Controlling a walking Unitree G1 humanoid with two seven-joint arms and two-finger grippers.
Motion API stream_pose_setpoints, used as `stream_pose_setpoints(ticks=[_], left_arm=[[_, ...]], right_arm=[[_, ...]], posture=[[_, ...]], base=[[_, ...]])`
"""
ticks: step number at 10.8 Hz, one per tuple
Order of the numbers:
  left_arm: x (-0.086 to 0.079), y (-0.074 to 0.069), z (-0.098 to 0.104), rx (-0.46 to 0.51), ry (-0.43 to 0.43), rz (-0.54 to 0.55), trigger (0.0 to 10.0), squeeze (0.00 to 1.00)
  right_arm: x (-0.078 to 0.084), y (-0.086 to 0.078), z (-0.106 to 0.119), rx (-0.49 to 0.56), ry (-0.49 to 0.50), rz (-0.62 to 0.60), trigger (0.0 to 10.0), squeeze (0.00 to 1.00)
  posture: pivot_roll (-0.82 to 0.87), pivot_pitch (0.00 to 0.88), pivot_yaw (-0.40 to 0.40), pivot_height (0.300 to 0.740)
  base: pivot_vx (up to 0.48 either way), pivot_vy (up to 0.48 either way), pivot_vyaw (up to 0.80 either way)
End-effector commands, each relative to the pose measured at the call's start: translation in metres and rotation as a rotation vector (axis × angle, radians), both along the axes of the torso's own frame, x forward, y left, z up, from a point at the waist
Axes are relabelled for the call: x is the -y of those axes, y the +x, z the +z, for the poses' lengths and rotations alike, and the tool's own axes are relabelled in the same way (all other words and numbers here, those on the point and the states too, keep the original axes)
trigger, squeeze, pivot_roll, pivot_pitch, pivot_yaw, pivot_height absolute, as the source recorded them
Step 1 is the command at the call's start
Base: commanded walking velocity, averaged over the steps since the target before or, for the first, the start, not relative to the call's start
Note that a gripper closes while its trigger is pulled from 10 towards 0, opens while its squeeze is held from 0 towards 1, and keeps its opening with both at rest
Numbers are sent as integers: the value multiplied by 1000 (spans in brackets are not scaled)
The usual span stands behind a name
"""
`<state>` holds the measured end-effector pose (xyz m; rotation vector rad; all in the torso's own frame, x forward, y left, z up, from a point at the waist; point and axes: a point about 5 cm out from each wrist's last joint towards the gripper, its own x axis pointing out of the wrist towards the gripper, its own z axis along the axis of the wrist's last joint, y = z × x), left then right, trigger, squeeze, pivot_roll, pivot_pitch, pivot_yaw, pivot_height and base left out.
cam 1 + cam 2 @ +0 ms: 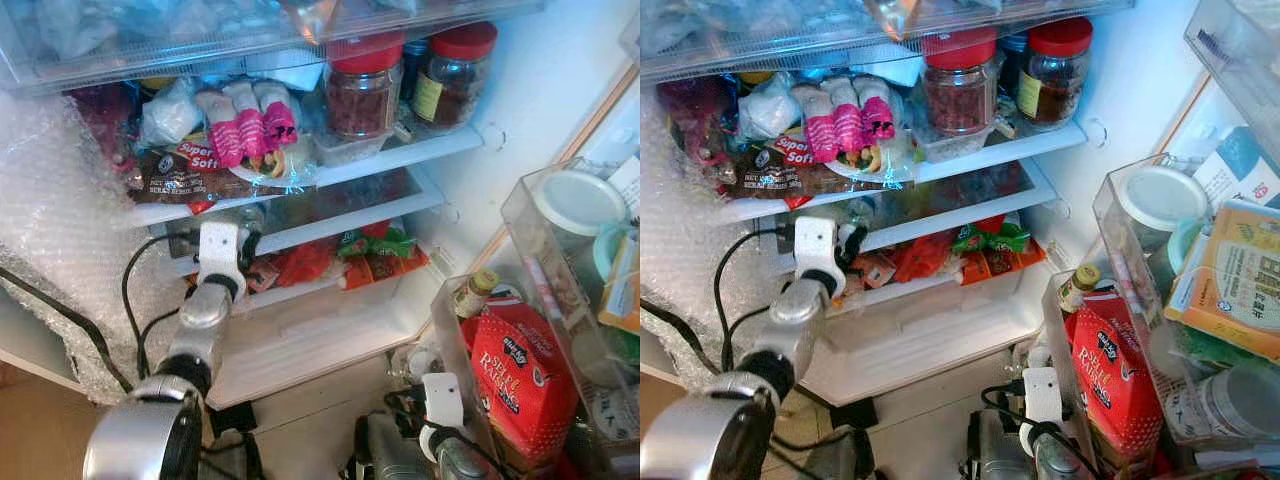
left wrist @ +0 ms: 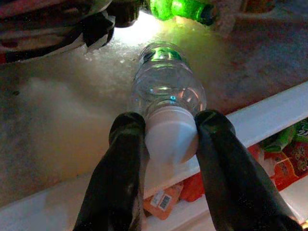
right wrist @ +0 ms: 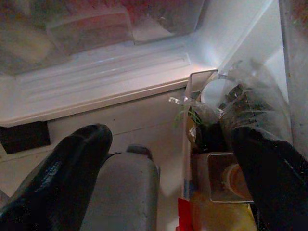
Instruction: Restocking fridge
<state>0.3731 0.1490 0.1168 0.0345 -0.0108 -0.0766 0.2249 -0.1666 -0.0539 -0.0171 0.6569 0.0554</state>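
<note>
Your clear plastic bottle lies on its side on the glass middle shelf of the fridge, base pointing inward, white cap toward you at the shelf's front lip. The left gripper has its two black fingers closed on either side of that cap, so the bottle is in your grip by the top only. Judging from this, you're mid-placement: ease it a little deeper so the cap clears the edge, keep it level, then spread the fingers slowly, because a round bottle lying flat will likely roll. Watch the green packets just beyond. Above sit the bread bag and the red-lidded jars. Your right gripper hangs low by the door bin, fingers spread wide, holding nothing.
</note>
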Motion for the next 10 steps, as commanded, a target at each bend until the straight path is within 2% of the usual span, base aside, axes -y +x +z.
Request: stream_pose_setpoints(ticks=[1, 2, 5, 10], left_arm=[[-4, -5, -16, -85, -6, 27, 10000, 0], [-5, -5, -17, -91, -11, 40, 10000, 0], [-20, -15, -33, -128, -126, 151, 10000, 0], [-20, -15, -33, -128, -135, 156, 10000, 0]], right_arm=[[2, -4, -2, -18, 1, -11, 10000, 0], [2, -4, -2, -19, 1, -10, 10000, 0], [1, -4, -2, -16, 2, -12, 10000, 0], [1, -4, -2, -16, 2, -12, 10000, 0]], posture=[[-194, 187, -14, 647], [-195, 187, -13, 647], [-194, 192, -10, 647], [-194, 192, -10, 647]], base=[[0, 0, 0], [0, 0, 0], [0, 0, 0], [0, 0, 0]])
